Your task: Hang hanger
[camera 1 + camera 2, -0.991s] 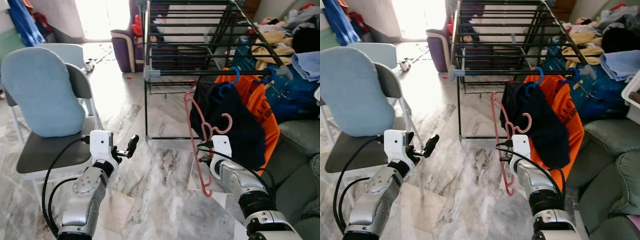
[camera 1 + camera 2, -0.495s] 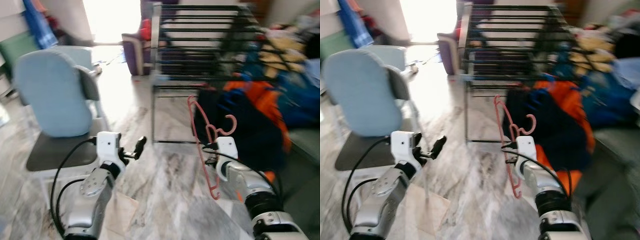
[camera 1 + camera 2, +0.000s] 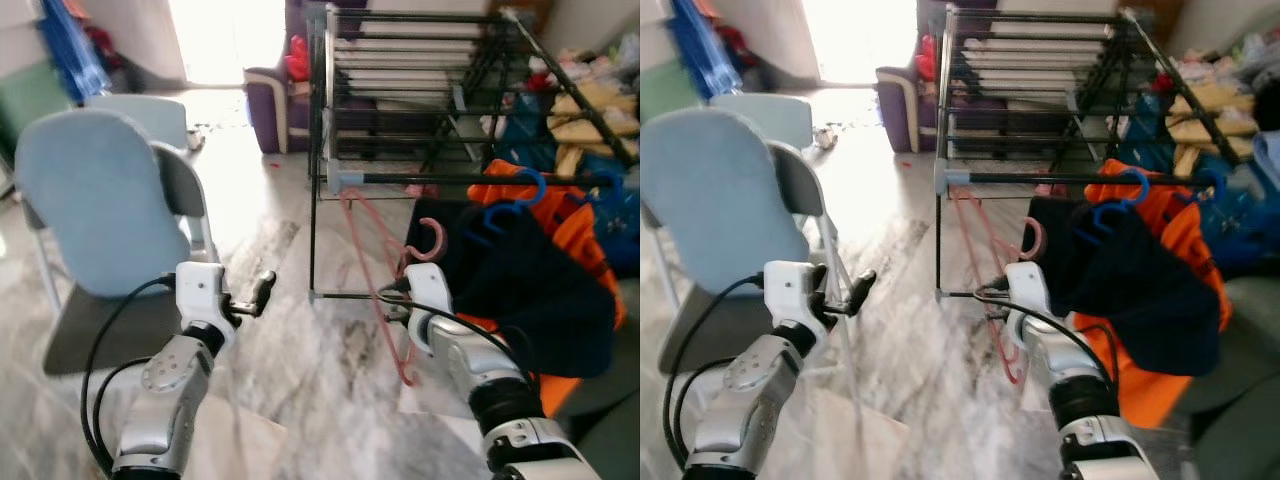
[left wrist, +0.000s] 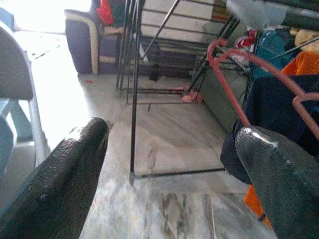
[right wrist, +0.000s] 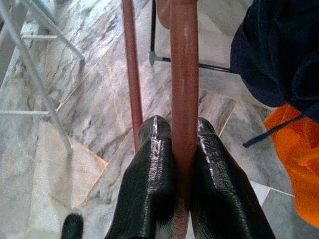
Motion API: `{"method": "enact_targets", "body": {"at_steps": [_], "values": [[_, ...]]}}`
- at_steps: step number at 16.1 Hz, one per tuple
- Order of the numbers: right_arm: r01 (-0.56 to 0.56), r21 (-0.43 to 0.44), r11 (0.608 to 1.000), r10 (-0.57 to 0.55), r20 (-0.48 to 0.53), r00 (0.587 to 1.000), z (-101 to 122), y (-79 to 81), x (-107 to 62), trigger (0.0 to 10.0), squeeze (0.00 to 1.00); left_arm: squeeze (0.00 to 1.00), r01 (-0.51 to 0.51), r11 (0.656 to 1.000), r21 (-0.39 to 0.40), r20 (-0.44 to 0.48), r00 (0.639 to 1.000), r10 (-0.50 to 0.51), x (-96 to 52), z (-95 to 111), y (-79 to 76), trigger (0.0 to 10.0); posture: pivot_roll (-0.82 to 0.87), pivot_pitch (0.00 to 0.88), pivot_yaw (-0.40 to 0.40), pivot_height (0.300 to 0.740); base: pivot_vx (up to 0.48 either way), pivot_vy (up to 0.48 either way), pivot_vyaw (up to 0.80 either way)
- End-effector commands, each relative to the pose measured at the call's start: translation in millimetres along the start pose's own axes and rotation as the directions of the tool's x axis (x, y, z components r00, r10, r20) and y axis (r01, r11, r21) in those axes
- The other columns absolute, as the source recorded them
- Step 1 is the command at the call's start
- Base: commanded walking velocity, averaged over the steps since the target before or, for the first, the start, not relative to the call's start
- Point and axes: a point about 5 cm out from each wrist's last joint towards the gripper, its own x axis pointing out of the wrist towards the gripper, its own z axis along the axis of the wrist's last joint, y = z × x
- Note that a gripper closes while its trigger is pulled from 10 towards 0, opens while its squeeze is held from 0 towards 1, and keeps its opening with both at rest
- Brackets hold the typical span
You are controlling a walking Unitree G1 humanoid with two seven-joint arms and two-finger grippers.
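**Hanger at the rack**

Head view: my right gripper [image 3: 400, 300] holds the pink hanger [image 3: 385, 260] just below the drying rack [image 3: 420, 100].

Left wrist: my left gripper [image 4: 169, 164] is spread wide, holding nothing.

Right wrist: fingers [image 5: 149, 194] pinch the hanger's bar.

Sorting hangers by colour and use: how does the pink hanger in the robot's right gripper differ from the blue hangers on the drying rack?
The pink hanger is bare; the blue hangers carry dark and orange garments. The pink hanger is clamped in the right gripper, its hook below the rail; the blue hangers hang hooked on the drying rack. Both have curved hooks.
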Motion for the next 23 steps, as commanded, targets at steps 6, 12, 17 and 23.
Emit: {"method": "enact_targets", "body": {"at_steps": [6,12,17,23], "values": [[0.080,0.007,0.997,-0.080,0.009,0.997,8.1,-20.2,-1.4,10.0,0.00,0.00,0.053,0.999,0.003,-0.001,0.999,-0.053,2.1,-0.4,-10.6,10.0,-0.05,0.000,-0.004,0.740,0.437,0.136,0.00],[0.096,-0.005,0.995,-0.096,0.033,0.995,18.1,-22.4,0.4,10.0,0.00,0.00,0.055,0.998,0.008,0.000,0.998,-0.055,2.6,0.1,-11.6,10.0,-0.04,0.000,-0.008,0.740,0.400,0.000,0.00],[0.080,-0.028,0.996,-0.079,0.039,0.996,22.9,-16.2,2.7,10.0,0.00,0.00,0.064,0.998,-0.008,-0.001,0.998,-0.064,1.3,-1.0,-13.4,10.0,-0.04,0.000,-0.007,0.740,0.000,0.000,0.00],[-0.003,-0.101,0.995,0.007,0.040,0.999,23.2,20.1,6.0,10.0,0.00,0.00,0.069,0.998,-0.007,-0.010,0.998,-0.069,2.1,-1.9,-15.7,10.0,-0.04,0.000,-0.011,0.740,0.000,0.000,0.00]]}}
